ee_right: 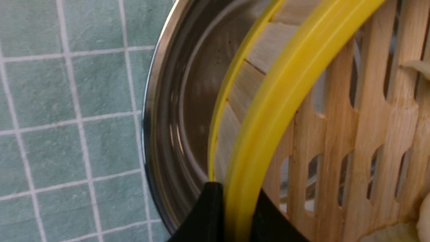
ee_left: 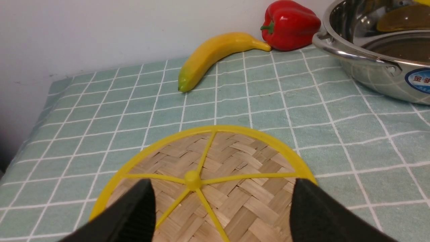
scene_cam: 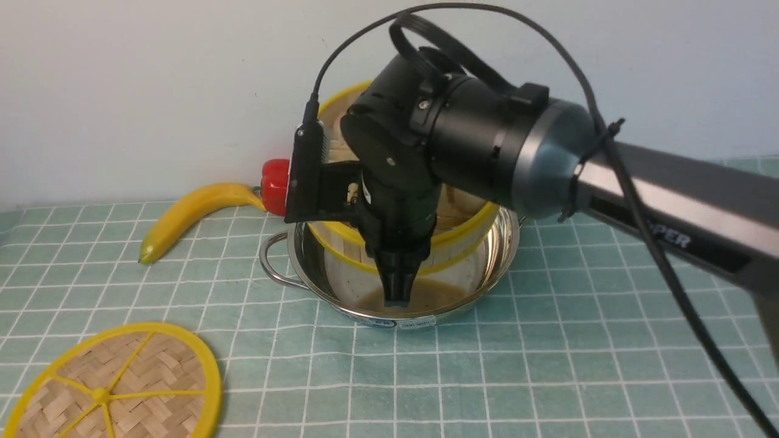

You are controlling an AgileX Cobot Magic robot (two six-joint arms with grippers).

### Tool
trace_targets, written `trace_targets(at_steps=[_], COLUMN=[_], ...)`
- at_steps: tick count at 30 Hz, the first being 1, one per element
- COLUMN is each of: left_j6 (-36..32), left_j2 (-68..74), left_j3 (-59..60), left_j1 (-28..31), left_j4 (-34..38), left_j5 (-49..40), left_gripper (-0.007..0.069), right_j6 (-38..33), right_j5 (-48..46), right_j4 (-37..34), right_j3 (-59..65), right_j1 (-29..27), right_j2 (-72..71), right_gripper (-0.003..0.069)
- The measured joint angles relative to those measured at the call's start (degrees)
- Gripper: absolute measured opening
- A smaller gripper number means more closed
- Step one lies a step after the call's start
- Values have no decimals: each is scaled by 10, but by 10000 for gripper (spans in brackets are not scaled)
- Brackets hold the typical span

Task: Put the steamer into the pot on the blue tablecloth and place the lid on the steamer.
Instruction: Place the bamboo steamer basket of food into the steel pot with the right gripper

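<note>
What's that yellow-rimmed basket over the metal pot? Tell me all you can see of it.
The steamer is a round bamboo basket: yellow rims, upright wooden slat wall, slotted floor, pale dumplings inside. The right hand pinches its wall, one finger inside, one outside. It hangs tilted, near edge dipping into the pot; whether it touches the steel is unclear.

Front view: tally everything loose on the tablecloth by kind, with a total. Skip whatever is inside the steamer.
Bamboo pieces: 1, the lid
Steel pot: 1
Fruit and vegetables: 2, the banana and the red pepper
Total: 4
</note>
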State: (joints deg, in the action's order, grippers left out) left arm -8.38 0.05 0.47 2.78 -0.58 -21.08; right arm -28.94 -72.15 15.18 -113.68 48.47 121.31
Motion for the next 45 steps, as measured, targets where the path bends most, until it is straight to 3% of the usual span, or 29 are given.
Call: trace_targets(at_steps=[21,29,45], left_j6=[0,0,0], left_j2=[-1,-1,-1], left_j3=[0,0,0], left_j1=[0,0,0], left_j4=[0,0,0], left_j5=[0,0,0], left_gripper=[495,495,495], right_j6=[-14,-14,-15], right_j5=[1,2,6], right_j4=[-10,-63,-61], right_j3=[-14,-15,-16], right_j1=[-20,-24,-24], right_j2=[78,93,100], right_gripper=[81,81,90])
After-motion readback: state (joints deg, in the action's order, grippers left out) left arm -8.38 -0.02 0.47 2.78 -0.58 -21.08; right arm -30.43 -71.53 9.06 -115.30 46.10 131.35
